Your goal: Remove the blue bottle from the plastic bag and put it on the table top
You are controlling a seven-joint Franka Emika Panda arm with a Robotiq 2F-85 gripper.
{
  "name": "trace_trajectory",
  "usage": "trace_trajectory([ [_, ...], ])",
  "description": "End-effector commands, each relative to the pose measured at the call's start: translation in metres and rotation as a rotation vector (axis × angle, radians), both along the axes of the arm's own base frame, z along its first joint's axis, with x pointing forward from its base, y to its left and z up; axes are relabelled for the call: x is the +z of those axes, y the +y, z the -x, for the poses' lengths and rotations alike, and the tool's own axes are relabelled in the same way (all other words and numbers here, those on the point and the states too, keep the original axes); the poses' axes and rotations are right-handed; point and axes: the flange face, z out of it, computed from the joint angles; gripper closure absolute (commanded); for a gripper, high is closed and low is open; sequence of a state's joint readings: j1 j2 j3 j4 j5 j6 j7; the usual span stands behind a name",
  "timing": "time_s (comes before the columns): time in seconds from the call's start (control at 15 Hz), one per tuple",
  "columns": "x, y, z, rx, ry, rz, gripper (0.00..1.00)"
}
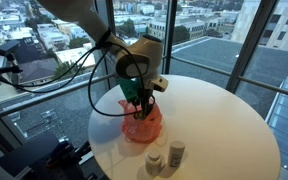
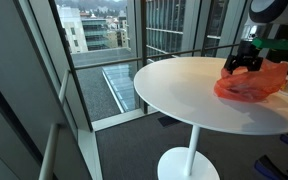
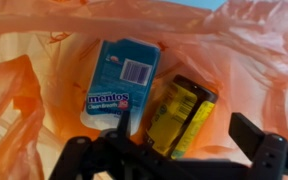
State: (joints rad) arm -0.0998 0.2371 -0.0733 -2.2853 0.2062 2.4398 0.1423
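Bottle [image 3: 122, 80]: light blue, white "mentos" label, barcode, lying inside orange plastic bag [image 3: 239, 60]; gripper [image 3: 166, 145] fingers wide apart.

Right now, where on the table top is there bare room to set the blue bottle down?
Bare: the broad stretch of table top bordered by the plastic bag, the two jars and the far rim. Crowded: at the bag, where the open gripper hangs over it, and the rim by the jars.
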Motion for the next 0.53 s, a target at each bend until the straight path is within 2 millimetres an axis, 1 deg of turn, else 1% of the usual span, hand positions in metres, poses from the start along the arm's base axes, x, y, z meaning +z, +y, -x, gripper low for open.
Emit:
trace_trajectory([
  [0.0,0.002,-0.014,0.004,-0.048,-0.004,-0.026,0.0],
  [0.47,0.0,-0.026,0.006,-0.113,-0.004,-0.054,0.0],
])
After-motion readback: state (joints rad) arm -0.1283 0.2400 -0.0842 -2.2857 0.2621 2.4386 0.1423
